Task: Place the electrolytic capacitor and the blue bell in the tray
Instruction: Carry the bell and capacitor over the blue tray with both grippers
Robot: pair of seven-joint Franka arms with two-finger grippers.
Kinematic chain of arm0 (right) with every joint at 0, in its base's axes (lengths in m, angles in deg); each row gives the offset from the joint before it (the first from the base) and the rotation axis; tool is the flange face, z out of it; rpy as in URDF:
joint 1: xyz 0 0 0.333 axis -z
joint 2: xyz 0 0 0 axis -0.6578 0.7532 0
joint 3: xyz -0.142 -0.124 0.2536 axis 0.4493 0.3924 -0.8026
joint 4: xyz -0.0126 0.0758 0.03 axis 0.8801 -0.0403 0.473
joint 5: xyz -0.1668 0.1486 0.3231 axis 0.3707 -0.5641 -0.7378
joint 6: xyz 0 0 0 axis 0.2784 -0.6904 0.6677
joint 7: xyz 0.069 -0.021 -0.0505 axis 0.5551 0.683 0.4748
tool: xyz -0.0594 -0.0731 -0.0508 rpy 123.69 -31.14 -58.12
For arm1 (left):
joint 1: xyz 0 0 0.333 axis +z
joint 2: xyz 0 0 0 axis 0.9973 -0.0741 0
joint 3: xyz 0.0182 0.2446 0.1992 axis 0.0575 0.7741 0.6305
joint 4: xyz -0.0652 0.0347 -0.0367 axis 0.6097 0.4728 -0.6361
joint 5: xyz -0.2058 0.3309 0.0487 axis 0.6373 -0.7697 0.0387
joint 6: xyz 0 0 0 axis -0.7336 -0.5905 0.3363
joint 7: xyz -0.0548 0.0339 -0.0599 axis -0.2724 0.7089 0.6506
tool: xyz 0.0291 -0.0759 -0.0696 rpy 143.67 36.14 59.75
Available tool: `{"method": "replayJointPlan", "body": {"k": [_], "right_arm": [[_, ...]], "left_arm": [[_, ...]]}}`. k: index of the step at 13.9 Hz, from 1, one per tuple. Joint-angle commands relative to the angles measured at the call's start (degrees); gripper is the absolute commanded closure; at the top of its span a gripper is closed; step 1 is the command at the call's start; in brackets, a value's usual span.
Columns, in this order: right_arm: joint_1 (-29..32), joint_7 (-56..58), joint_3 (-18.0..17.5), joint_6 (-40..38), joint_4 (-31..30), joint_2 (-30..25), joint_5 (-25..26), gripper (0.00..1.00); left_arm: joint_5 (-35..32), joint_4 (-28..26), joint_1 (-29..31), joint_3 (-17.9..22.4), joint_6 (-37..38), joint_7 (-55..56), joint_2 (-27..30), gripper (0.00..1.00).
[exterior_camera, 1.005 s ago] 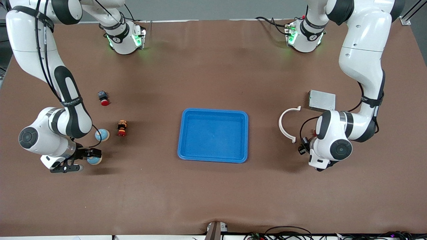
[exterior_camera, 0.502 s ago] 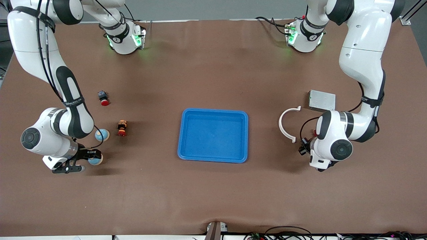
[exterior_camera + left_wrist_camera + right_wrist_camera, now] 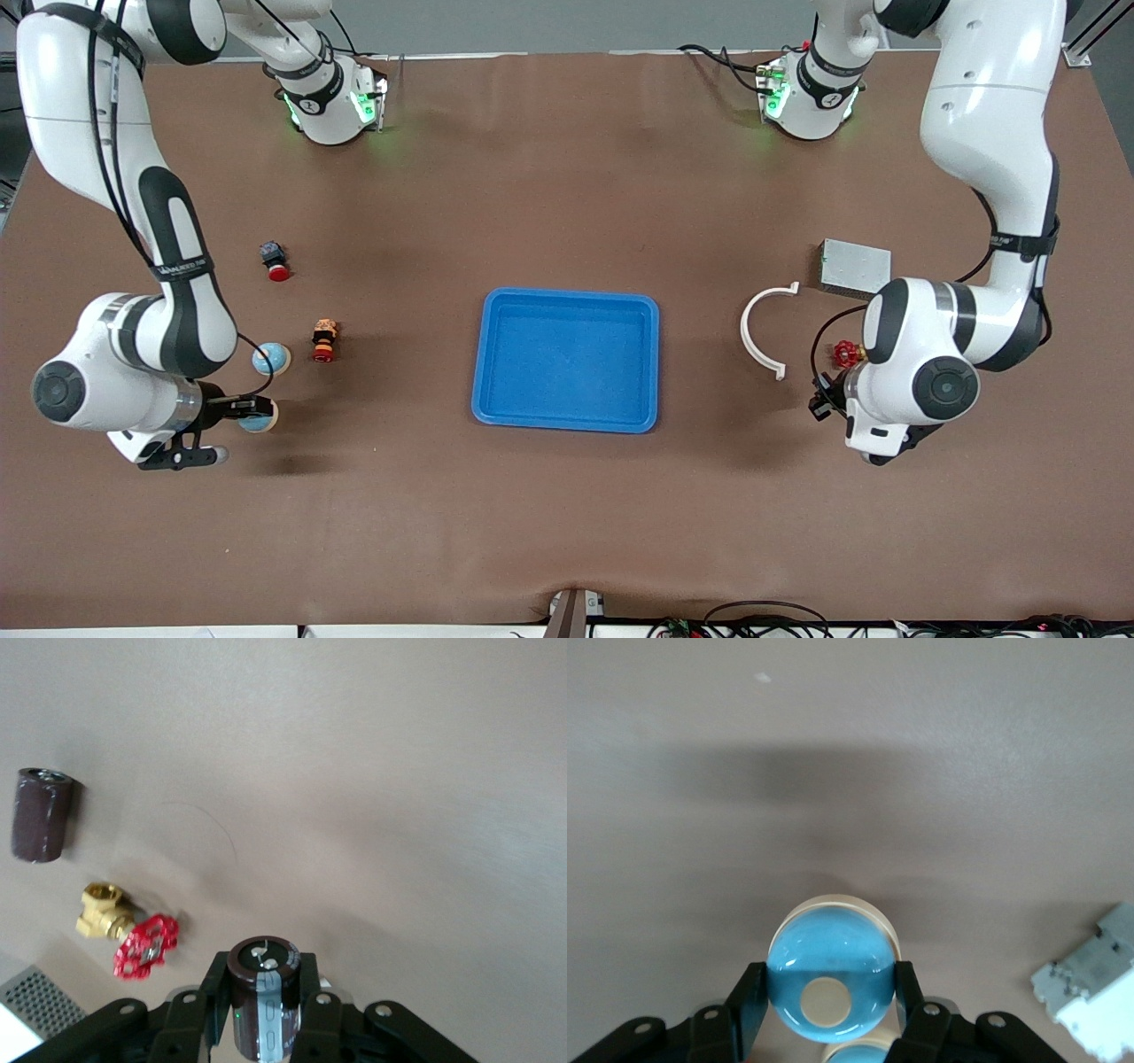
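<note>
While up over bare table toward each arm's end: left gripper point(image 3: 264, 1014) squeezing electrolytic capacitor point(image 3: 263, 997), long way along the fingers; right gripper point(image 3: 829, 1005) squeezing round blue bell point(image 3: 830, 981); tray point(image 3: 567, 423) in between.

In the front view, the left gripper point(image 3: 828, 403) and the dark cylindrical capacitor point(image 3: 263, 997) it holds sit mostly hidden under the white wrist. A grey perforated metal box point(image 3: 35, 999) and a white plastic breaker block point(image 3: 1091, 992) are cut off by wrist-view edges.
</note>
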Motion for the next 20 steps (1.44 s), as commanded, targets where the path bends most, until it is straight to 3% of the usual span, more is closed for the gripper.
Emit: {"method": "replayJointPlan", "body": {"k": [1, 5, 8, 10, 14, 20], "right_arm": [[-3.73, -7.46, 0.39, -5.94, 1.83, -4.40, 0.24, 1.00], [-9.52, -19.06, 0.22, -10.87, 1.05, -10.64, 0.15, 1.00], [-15.41, -29.86, 0.22, -10.96, -1.67, -14.78, 0.15, 1.00], [-20.33, -37.86, 0.30, -10.18, -3.69, -16.28, 0.15, 1.00], [-28.24, -52.19, 0.30, -4.65, -7.12, -17.08, 0.15, 1.00], [-34.76, -63.19, 0.13, 11.34, -16.70, -16.46, 0.15, 1.00]], "left_arm": [[2.66, -0.93, -0.57, -1.30, 2.26, 2.79, 3.78, 0.98], [2.75, 2.75, -2.68, -5.34, 7.44, 12.09, 4.31, 0.97], [2.67, 3.11, -4.79, -9.12, 7.71, 21.85, 3.88, 0.97], [2.67, 3.81, -8.03, -9.39, 7.19, 27.04, 2.91, 0.97], [2.75, 4.78, -11.91, -9.48, 5.35, 32.58, 0.98, 0.97], [2.58, 4.52, -17.36, -9.39, -2.65, 40.94, -3.42, 0.96]]}}
